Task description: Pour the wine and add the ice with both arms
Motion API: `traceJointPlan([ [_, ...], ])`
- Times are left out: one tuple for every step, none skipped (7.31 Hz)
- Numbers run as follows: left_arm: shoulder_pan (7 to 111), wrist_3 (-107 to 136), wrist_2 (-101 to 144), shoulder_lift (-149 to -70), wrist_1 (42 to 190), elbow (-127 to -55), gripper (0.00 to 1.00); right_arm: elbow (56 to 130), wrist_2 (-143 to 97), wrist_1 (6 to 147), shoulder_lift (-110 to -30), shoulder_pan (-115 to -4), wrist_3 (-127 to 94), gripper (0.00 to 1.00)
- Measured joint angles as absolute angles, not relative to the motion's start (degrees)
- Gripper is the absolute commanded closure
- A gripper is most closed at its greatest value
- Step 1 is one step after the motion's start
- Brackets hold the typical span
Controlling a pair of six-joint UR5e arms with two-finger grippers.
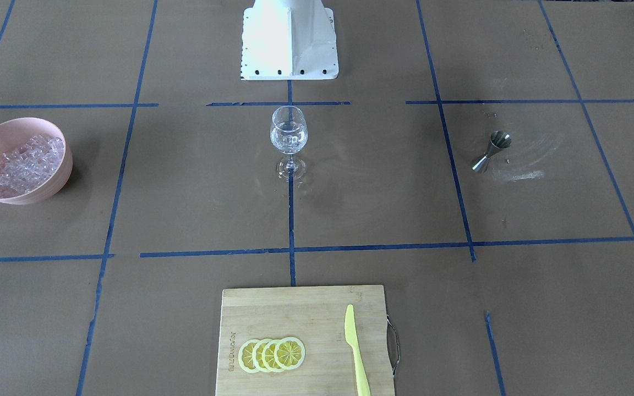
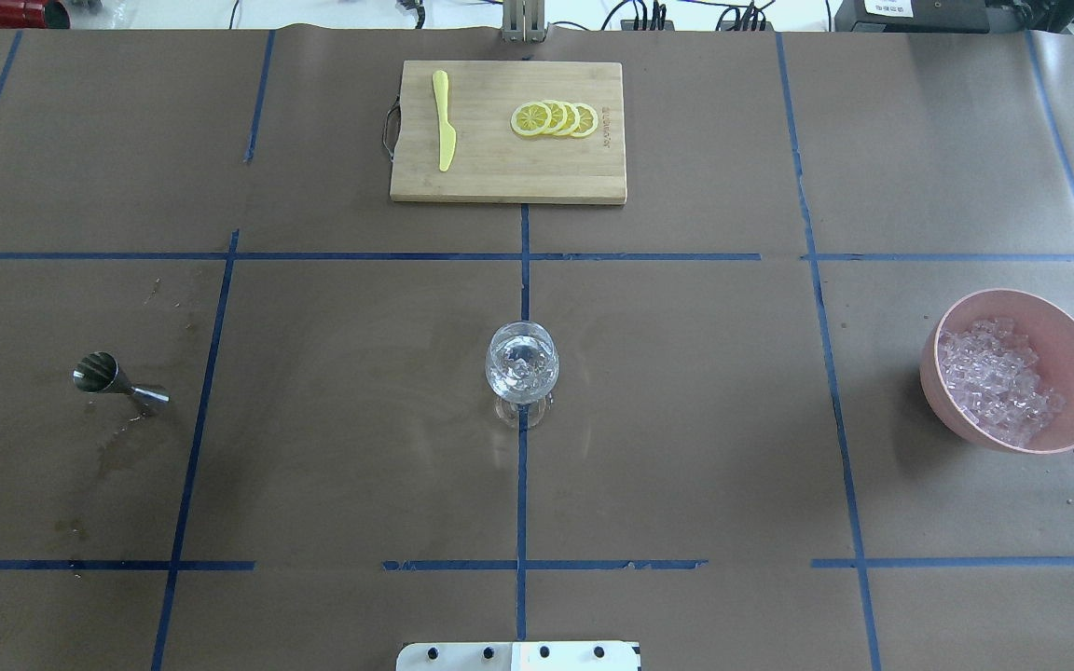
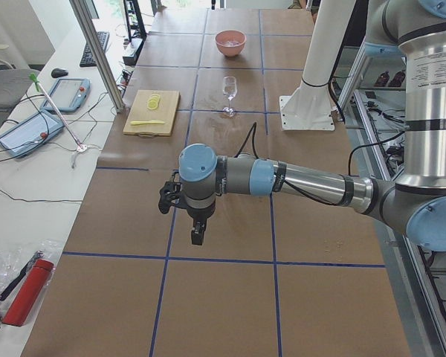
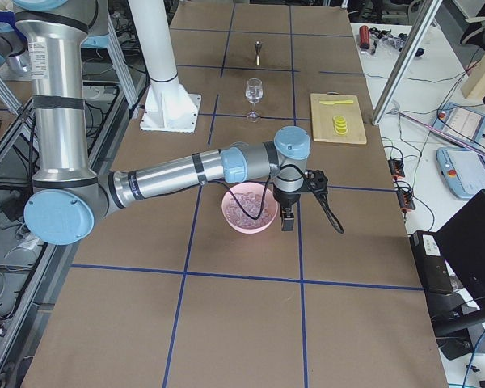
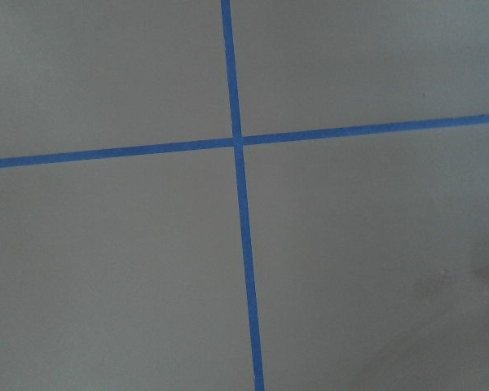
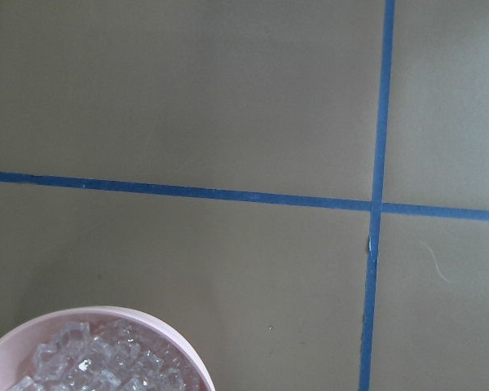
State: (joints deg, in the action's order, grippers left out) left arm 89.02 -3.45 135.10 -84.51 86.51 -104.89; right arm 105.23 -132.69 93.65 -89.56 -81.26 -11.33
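Observation:
A clear wine glass stands at the table's middle with glassy cubes inside; wine itself is out of view. Ice heaps in a pink bowl. My left arm hangs over bare table, and its gripper points down; I cannot tell its state. My right arm reaches over the bowl, its gripper just past the rim; I cannot tell its state. The right wrist view catches the ice at its bottom left.
A steel jigger stands on the robot's left side, beside damp stains. A wooden cutting board at the far edge carries lemon slices and a yellow knife. The white pedestal stands at the robot's edge.

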Motion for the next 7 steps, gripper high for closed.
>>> traceJointPlan([
  [88.69, -3.49, 135.03, -84.79, 87.91, -104.03, 0.00, 104.35, -133.98, 93.57, -90.05, -82.02, -11.28, 0.00],
  [88.57, -3.50, 135.09, -85.06, 88.47, -103.48, 0.00, 102.92, -135.13, 93.51, -90.27, -83.08, -10.17, 0.00],
  [88.51, -3.51, 135.14, -85.18, 88.69, -103.15, 0.00, 101.39, -136.49, 93.47, -90.28, -84.07, -7.84, 0.00],
  [88.49, -3.51, 135.16, -85.22, 88.75, -103.00, 0.00, 100.51, -137.29, 93.42, -90.17, -84.58, -6.11, 0.00],
  [88.47, -3.52, 135.15, -85.22, 88.74, -102.98, 0.00, 100.11, -137.63, 93.38, -90.03, -84.79, -5.46, 0.00],
  [88.45, -3.52, 135.12, -85.17, 88.75, -102.94, 0.00, 99.96, -137.75, 93.36, -90.00, -84.85, -5.31, 0.00],
  [88.43, -3.52, 135.10, -85.13, 88.78, -102.93, 0.00, 99.98, -137.77, 93.34, -90.04, -84.88, -5.36, 0.00],
])
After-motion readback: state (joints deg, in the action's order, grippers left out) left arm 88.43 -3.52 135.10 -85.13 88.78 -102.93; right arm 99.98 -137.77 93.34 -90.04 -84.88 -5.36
